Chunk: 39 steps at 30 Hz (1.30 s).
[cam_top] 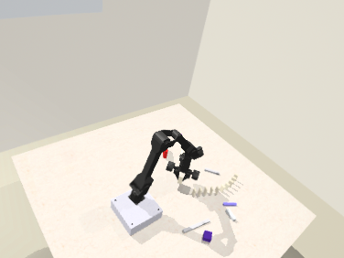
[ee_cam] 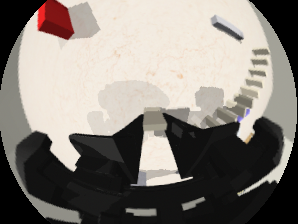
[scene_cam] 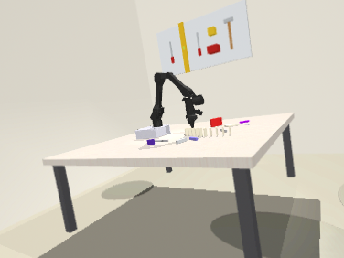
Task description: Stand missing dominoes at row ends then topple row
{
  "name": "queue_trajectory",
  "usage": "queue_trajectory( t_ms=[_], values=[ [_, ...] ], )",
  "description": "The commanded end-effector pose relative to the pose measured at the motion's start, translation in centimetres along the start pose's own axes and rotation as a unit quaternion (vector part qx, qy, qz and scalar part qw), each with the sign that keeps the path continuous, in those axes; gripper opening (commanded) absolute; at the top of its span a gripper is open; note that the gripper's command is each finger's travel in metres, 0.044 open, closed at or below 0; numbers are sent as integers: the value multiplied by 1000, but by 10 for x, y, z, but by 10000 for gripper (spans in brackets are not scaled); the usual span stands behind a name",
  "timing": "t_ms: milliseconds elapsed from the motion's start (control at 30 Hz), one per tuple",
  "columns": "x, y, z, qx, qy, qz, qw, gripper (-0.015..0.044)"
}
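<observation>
My gripper (cam_top: 181,177) (scene_cam: 192,125) (ee_cam: 153,116) points down and is shut on a cream domino (cam_top: 180,180) (ee_cam: 155,119), whose top shows between the fingertips in the wrist view. Whether its foot touches the table cannot be told. The curved row of standing cream dominoes (cam_top: 204,192) (scene_cam: 199,133) (ee_cam: 248,92) begins a short way to the right of the held domino in the top view and bends toward the back right. The fingers hide part of the near end of the row in the wrist view.
A red block (cam_top: 165,154) (scene_cam: 216,122) (ee_cam: 55,21) stands behind the gripper. A grey bar (cam_top: 211,172) (ee_cam: 227,28) lies behind the row. In front lie a blue-violet rod (cam_top: 230,204) (scene_cam: 194,138), a whitish piece (cam_top: 231,215), a grey rod (cam_top: 197,226) and a purple cube (cam_top: 207,236) (scene_cam: 150,142).
</observation>
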<state>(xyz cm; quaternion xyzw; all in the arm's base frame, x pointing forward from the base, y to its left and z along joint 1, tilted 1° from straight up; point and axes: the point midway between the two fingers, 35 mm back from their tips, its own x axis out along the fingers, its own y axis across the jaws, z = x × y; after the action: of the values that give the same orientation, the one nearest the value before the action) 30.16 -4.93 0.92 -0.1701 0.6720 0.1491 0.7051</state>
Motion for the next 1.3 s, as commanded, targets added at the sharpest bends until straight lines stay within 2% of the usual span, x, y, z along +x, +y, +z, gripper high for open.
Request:
queue_trajectory(
  t_ms=[0, 167, 267, 433, 500, 600, 700, 767, 1067, 1267],
  values=[
    [-22, -3, 5, -2, -2, 0, 1000, 107],
    [-110, -4, 5, 0, -2, -1, 1000, 107],
    [-136, -1, 0, 0, -2, -1, 1000, 107],
    [-136, -1, 0, 0, -2, -1, 1000, 107],
    [-136, -7, -5, 41, -2, -1, 999, 107],
    [-135, -31, -28, 225, -1, -2, 974, 107],
    [-136, -55, -56, 414, 0, -3, 910, 107],
    [-136, -63, -68, 488, 0, -4, 873, 107],
    [-135, -64, -70, 497, 0, -4, 868, 107],
    [-105, -69, -66, 497, -1, -4, 868, 107]
  ],
)
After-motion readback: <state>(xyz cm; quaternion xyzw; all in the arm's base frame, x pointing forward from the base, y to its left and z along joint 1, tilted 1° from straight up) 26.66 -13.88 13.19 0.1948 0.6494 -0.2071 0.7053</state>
